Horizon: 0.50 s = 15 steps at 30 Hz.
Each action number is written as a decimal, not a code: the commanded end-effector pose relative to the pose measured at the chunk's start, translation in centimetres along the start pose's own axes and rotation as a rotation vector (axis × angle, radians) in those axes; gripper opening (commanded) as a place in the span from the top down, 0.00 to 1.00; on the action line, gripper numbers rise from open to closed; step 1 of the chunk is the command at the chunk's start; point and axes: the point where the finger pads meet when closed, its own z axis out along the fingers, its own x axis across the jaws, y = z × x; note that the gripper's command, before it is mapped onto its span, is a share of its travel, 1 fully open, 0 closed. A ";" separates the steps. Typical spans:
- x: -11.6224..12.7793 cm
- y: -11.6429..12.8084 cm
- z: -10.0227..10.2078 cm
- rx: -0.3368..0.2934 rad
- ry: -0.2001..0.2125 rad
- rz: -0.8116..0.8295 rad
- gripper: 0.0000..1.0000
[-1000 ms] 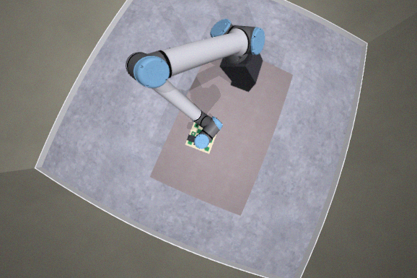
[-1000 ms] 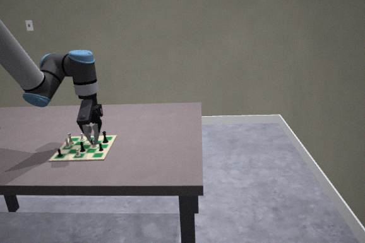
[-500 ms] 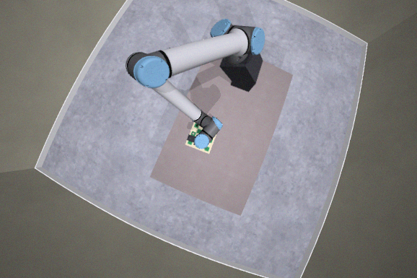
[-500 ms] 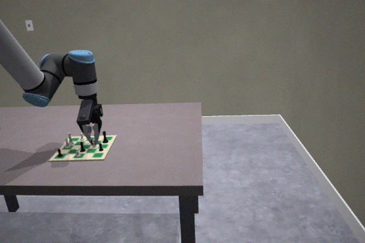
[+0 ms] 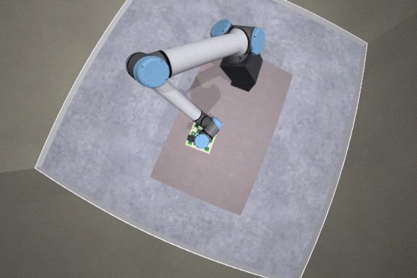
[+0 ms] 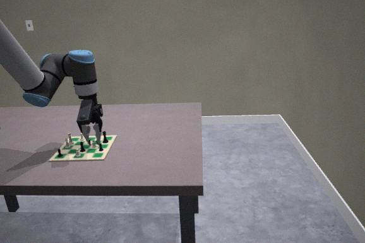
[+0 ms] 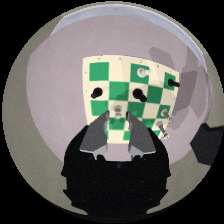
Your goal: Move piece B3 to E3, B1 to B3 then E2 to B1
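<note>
A brown tabletop [image 6: 151, 146] is standing on a grey floor by a plain wall. The green and cream board [image 6: 105, 155] is lying in the lower left of the outside view. The gripper [image 6: 93, 142] is hanging straight down over the middle of the board.

In the wrist view, a small white piece [image 7: 117, 110] is standing upright just below the middle of the frame. The fingers are standing a little apart on both sides of it and are not squeezing it. Black pieces [image 7: 96, 92] are standing just above it in the frame.

The letters on the board's edge are too small to read, so I cannot tell the square. I think the arm is setting this piece down. The next move needs a straight lift up, so the fingers are not knocking the white piece or the ones nearby.
</note>
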 end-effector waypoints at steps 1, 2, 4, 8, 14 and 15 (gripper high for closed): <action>0.0 0.0 -0.1 0.000 -0.001 0.000 0.80; 0.0 0.0 -0.1 0.000 -0.001 0.000 0.80; 0.0 0.0 -0.1 0.000 -0.001 0.000 0.80; 0.0 0.0 -0.4 0.000 -0.001 0.000 0.80; 0.0 0.0 -1.5 0.000 -0.001 0.000 0.80; 0.0 0.0 -2.0 0.000 -0.001 0.000 0.80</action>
